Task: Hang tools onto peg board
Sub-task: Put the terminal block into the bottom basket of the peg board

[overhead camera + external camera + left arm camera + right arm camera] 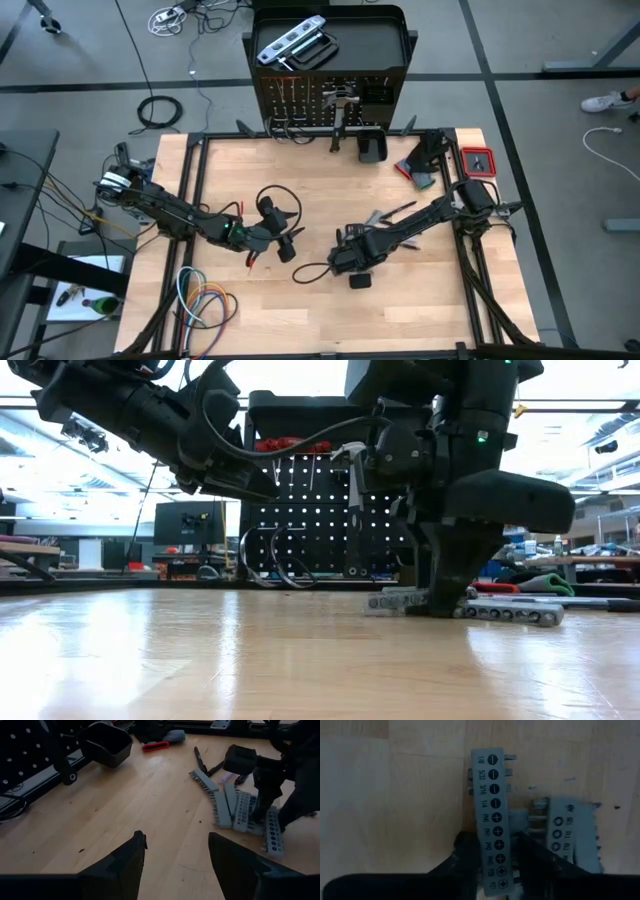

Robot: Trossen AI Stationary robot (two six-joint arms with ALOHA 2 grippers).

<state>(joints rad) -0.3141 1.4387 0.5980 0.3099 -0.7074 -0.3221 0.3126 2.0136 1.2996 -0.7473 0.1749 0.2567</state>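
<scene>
Right wrist view puts us right on the action: the right gripper (492, 852) has its two dark fingers either side of a grey bit holder strip (492, 820), the one printed with slotted and cross-head symbols, and they look to be pinching it near its lower end while it lies on the wooden counter (395, 795). A second grey strip (570, 835) sits just beside it, tilted. So the step in hand looks like the pick-up, grasping one holder out of the pile before it goes to the peg board (330, 100). The next move, by my reading, calls for a clean lift without dragging the neighbouring strip along, then a carry across the counter to the board's upright face, where other tools already hang. Now the left wrist view gives what the close-up cannot: the whole cluster of grey strips (240, 807) fanned out on the wood, the right arm planted among them, and a small black bin (107, 742) near the board's foot. It also shows the left gripper (175, 855) spread wide and empty, hovering over bare wood. The high view places that left gripper (272, 232) well apart from the right gripper (352, 262), mid-counter, and shows a silver level (290, 45) lying in the tray on top of the stand. The low view adds that the strips lie flat on the wood.
</scene>
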